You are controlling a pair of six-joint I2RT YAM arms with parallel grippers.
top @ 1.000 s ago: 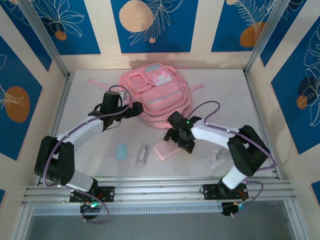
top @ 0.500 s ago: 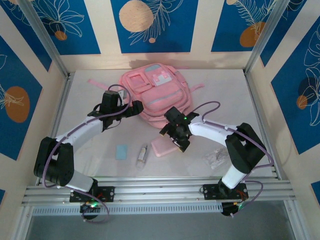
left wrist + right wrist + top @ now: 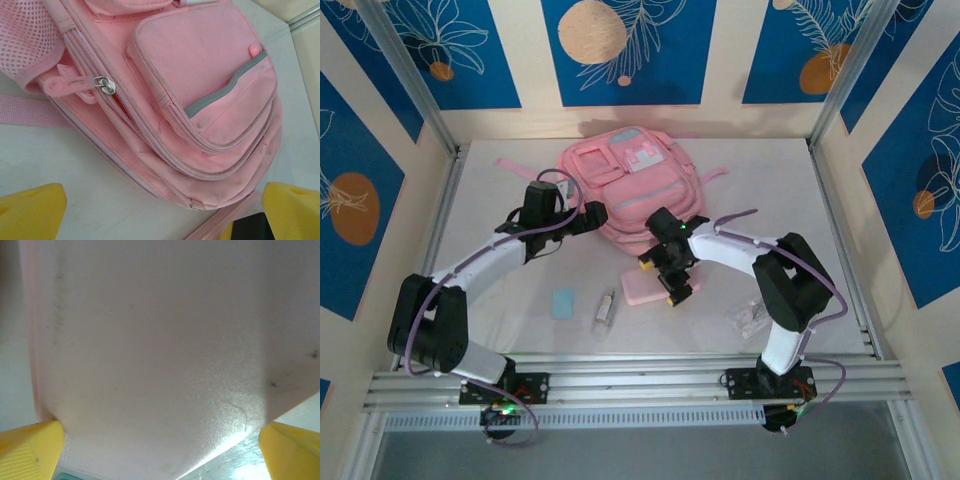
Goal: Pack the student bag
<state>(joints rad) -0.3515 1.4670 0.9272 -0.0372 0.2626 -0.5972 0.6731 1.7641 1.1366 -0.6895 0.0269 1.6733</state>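
From where I stand the left jaws are spread wide, yellow fingertips cut off at the frame corners in the wrist view. Just ahead of them, untouched, the large soft pink fabric backpack lies flat on the white worktop, its metal zip pull showing. The right jaws are spread too, straddling one end of a small flat pink rectangular case, which is blurred up close; contact I cannot tell. Behind both jaws lie a pale blue square, a slim whitish object and crumpled clear plastic, too small to identify.
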